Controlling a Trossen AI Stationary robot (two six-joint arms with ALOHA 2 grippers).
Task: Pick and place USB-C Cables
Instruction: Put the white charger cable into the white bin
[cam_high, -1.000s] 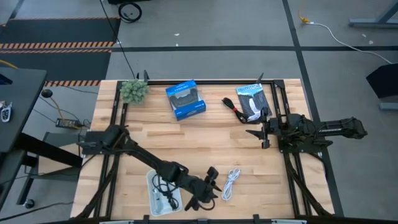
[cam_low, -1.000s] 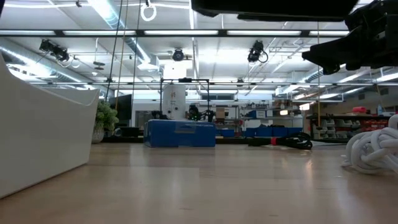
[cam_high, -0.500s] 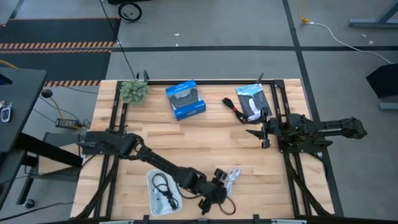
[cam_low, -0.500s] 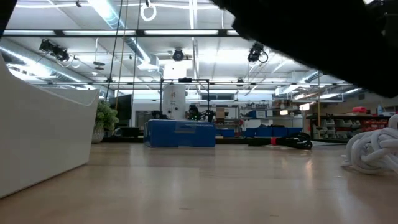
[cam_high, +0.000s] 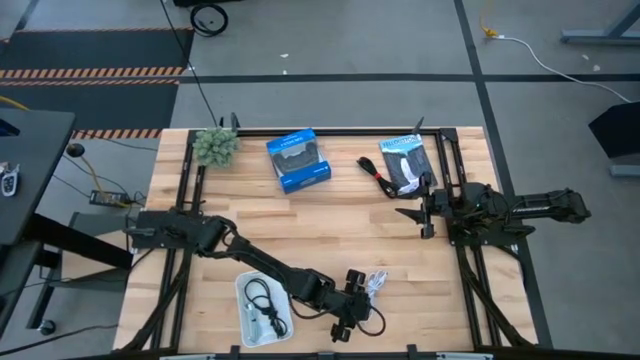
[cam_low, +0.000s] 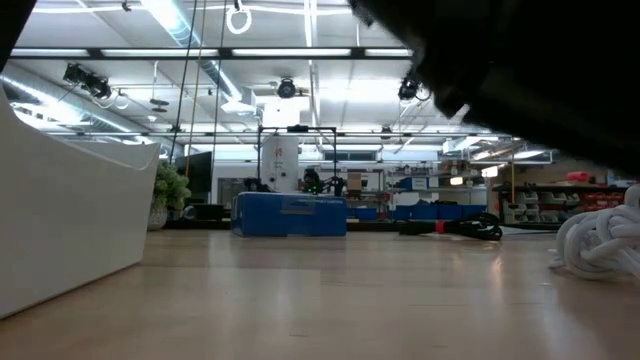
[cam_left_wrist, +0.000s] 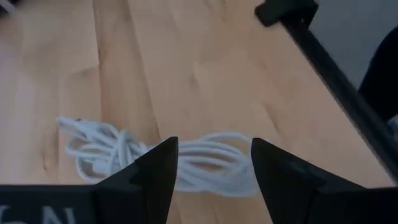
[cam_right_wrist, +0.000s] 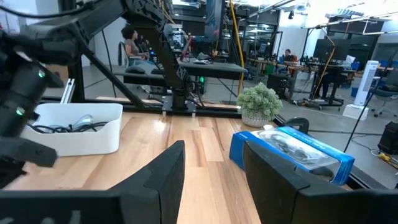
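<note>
Left gripper: the left gripper (cam_left_wrist: 214, 163) hangs low over the wooden tabletop (cam_high: 330, 225), its fingers spread apart and holding nothing.
White cable: the thin white coiled USB-C cable (cam_left_wrist: 158, 158) lies flat on the tabletop, directly under the gripper and partly between its two fingers (cam_left_wrist: 155, 168).
Cable axis: the bundle is long and narrow; its long axis runs across the gap between the fingers, one end reaching out well past one finger.
Step in hand: I judge it is the grasp of the white cable.
How to do it well: come straight down, keep the thick middle of the bundle centred, close only when the fingertips are near the wood, so no loop slips out.
Right gripper: the right gripper (cam_high: 420, 213) waits well apart, its fingers spread.
</note>
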